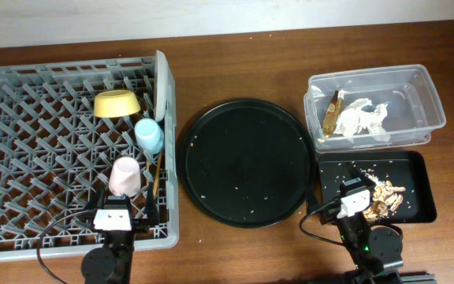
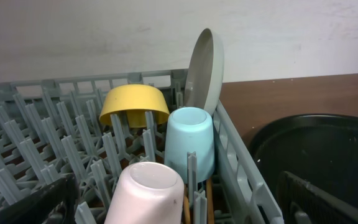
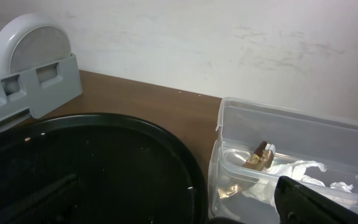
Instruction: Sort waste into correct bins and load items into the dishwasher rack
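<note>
The grey dishwasher rack (image 1: 22, 95) holds the upturned yellow bowl (image 1: 117, 103), light blue cup (image 1: 150, 136), pale pink cup (image 1: 125, 176), the white plate (image 1: 161, 99) on edge, and the chopsticks (image 1: 155, 175). The clear tub (image 1: 416, 87) holds the white napkin (image 1: 361, 118) and brown wrapper (image 1: 333, 113). The black rectangular tray (image 1: 412, 167) holds beige scraps (image 1: 390, 195). My left gripper (image 1: 117, 214) is open and empty over the rack's front edge, just in front of the pink cup (image 2: 146, 193). My right gripper (image 1: 355, 197) is open and empty over the black tray's front left.
A round black tray (image 1: 247, 162) with a few crumbs lies between the rack and the bins. The rack's right wall (image 2: 241, 168) stands close beside it. Brown tabletop shows behind the tray and tub (image 3: 291, 134).
</note>
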`<state>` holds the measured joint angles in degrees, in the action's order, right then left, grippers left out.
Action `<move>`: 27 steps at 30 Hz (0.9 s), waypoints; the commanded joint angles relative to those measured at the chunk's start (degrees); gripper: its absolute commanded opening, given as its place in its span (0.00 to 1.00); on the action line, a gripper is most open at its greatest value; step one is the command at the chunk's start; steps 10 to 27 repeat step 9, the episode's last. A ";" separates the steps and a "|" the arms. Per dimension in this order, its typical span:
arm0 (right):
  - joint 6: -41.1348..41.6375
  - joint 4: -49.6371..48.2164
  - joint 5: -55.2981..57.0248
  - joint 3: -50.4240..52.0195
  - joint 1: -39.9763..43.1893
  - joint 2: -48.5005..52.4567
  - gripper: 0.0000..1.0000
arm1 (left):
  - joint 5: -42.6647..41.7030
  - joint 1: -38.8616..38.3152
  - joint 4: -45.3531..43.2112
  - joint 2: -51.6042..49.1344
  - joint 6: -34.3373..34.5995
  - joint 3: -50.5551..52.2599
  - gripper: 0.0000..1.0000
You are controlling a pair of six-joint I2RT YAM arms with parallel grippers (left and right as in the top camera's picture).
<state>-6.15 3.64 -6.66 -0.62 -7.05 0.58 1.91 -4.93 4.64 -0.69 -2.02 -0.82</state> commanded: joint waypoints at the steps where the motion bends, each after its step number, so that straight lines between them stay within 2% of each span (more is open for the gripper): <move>1: 0.46 0.26 0.28 0.31 0.04 -0.37 0.99 | -0.63 -0.28 0.09 0.39 -1.07 0.31 0.99; 27: 0.46 0.26 0.28 0.31 0.04 -0.37 0.99 | -0.63 -0.28 0.09 0.39 -1.07 0.31 0.99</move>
